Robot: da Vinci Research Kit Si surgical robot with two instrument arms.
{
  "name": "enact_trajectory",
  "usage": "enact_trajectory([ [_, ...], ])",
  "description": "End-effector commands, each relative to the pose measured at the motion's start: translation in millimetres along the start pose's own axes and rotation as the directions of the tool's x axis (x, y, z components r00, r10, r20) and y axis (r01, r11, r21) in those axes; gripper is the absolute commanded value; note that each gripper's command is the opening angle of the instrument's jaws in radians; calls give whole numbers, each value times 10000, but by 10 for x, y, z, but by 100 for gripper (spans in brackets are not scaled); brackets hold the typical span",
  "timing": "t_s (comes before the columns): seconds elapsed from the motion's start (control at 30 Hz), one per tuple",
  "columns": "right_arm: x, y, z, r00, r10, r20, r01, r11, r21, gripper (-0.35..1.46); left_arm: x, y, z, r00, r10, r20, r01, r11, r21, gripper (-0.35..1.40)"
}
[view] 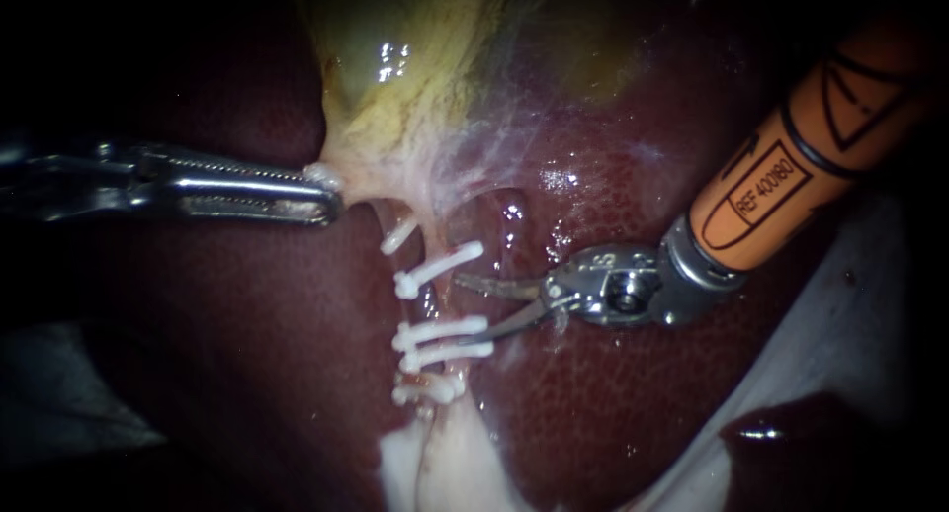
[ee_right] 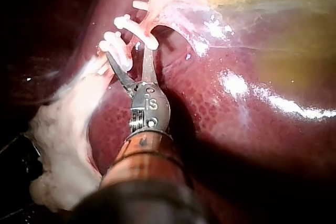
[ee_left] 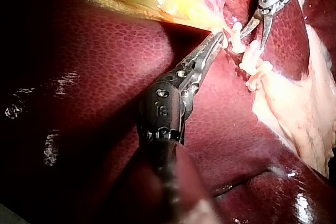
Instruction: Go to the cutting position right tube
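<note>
2 instruments lying over the liver (view: 247, 374), left instrument (view: 321, 191) clamping the gallbladder (view: 395, 57) at its lower edge, right instrument (view: 473, 304) holding its blades wide apart beside the clips (view: 440, 329)

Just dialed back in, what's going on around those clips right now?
The left instrument has its jaws shut on the pale tissue at the neck of the gallbladder, holding it over the liver. The right instrument has its curved blades open beside the tube, aimed at the bare stretch between the white clips. The right tube is not cut yet; whether the tube sits between the blades is unclear.
</note>
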Motion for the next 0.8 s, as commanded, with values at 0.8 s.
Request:
enact_trajectory([
  [0.8,24,3,40,9921,-1076,-651,1238,9266,3550,123,0,-2,0,10000,1,1,-1,10000,-3,-35],
])
